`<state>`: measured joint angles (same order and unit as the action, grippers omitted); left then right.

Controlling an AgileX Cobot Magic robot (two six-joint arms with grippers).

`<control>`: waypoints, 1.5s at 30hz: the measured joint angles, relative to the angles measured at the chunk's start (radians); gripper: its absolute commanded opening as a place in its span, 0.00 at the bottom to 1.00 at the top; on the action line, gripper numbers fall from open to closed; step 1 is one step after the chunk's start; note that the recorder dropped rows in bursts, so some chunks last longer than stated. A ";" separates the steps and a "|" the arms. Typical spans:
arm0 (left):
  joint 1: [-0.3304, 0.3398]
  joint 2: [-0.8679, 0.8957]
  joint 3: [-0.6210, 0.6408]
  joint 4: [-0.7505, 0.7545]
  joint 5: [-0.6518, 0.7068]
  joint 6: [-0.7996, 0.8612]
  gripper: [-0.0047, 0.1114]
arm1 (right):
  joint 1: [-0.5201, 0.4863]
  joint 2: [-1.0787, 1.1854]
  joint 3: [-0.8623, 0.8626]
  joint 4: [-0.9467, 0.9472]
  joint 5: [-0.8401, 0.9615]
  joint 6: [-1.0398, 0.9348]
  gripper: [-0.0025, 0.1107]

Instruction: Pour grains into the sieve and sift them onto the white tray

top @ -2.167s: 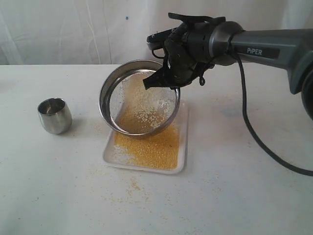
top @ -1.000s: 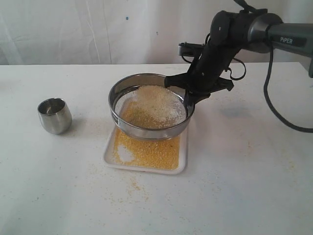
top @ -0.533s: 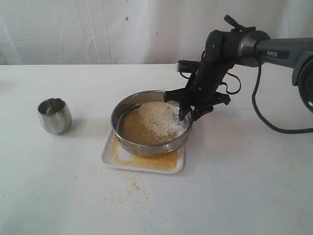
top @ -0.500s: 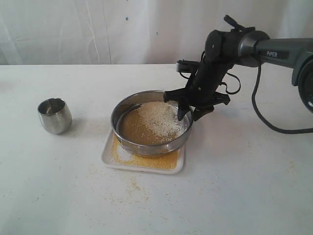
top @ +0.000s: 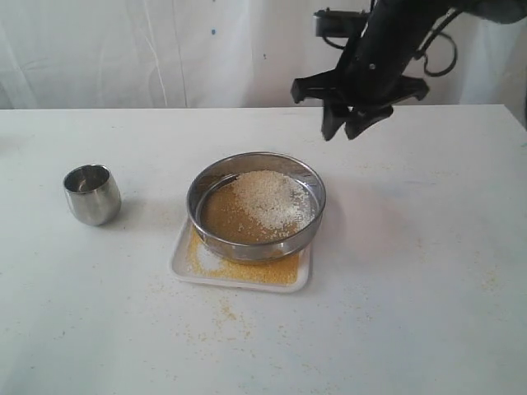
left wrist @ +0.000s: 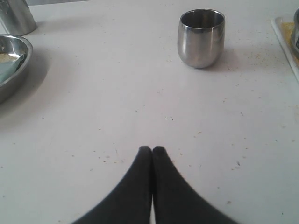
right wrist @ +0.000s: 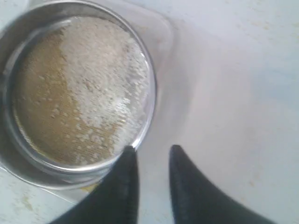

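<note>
- table (top: pixel 395 313): white, flecked in the lower centre of the frame.
- white tray (top: pixel 179 265): centre of the frame, with a yellow layer showing under the sieve.
- sieve (top: pixel 255 249): flat on the tray as before, nothing touching it now.
- grains (top: pixel 270 200): pale heap on the mesh.
- steel cup (top: pixel 92 194): upright at left, well apart.
- right gripper (top: pixel 340 134): upper right, fingers parted and empty. Half a second ago it was at the sieve's right rim; now it is lifted clear.
- left gripper (left wrist: pixel 152 150): fingers pressed together, empty, over bare table.
</note>
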<state>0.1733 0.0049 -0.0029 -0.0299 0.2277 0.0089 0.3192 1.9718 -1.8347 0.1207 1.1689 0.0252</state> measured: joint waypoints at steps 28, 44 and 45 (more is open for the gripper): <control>0.000 0.000 0.000 0.000 0.000 0.000 0.04 | -0.371 -1.231 1.321 0.082 -1.029 -0.025 0.02; 0.000 0.000 0.000 0.000 0.000 0.000 0.04 | -0.372 -1.691 1.459 0.072 -0.980 -0.025 0.02; 0.000 0.000 0.000 0.000 0.000 0.000 0.04 | -0.372 -1.693 1.459 0.072 -0.980 -0.025 0.02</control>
<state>0.1733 0.0049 -0.0029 -0.0299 0.2277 0.0089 -0.0523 0.2792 -0.3758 0.1922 0.1884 0.0000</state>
